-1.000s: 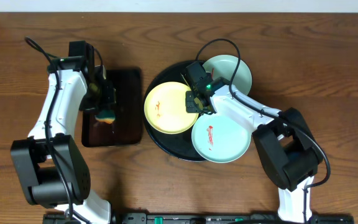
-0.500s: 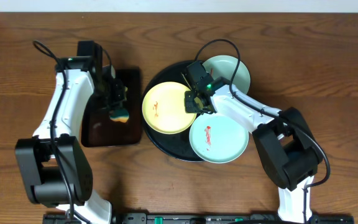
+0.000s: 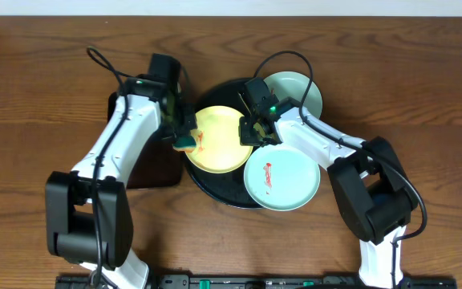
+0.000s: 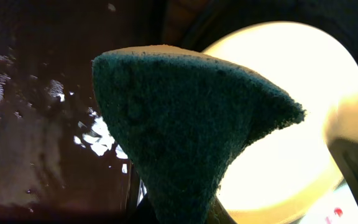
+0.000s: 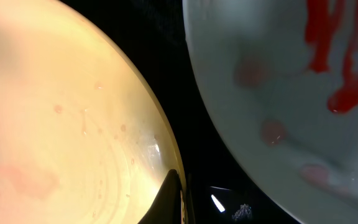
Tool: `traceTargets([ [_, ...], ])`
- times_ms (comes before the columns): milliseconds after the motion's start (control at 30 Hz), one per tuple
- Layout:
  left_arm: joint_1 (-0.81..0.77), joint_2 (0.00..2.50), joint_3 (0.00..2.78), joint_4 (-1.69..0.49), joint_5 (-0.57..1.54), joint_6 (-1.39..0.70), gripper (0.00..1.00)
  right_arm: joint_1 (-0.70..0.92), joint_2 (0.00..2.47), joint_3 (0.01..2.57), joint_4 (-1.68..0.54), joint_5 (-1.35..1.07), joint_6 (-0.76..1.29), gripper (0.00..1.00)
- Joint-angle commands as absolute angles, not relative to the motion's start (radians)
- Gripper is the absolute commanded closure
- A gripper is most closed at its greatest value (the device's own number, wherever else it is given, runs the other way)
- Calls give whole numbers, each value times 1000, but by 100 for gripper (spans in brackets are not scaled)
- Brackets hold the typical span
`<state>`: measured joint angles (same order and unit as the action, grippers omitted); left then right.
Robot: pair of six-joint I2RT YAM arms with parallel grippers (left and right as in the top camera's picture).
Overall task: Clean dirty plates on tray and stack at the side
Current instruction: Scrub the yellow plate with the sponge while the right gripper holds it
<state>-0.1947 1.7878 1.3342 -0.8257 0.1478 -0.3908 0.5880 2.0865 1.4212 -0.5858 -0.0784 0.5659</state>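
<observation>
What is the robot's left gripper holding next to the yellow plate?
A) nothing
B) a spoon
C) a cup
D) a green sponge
D: the left gripper is shut on a green sponge at the yellow plate's rim.

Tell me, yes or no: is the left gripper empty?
No, the left gripper is shut on a green sponge at the left edge of the yellow plate.
</observation>
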Motion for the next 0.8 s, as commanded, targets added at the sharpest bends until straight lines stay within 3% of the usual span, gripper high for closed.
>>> traceTargets([
  [0, -237, 1831, 1328, -797, 36, -458, 93, 601, 2129, 1421, -599, -169, 553, 99],
  [767, -301, 2011, 1328, -715, 15, -429, 93, 579, 2129, 1409, -633, -170, 571, 99],
])
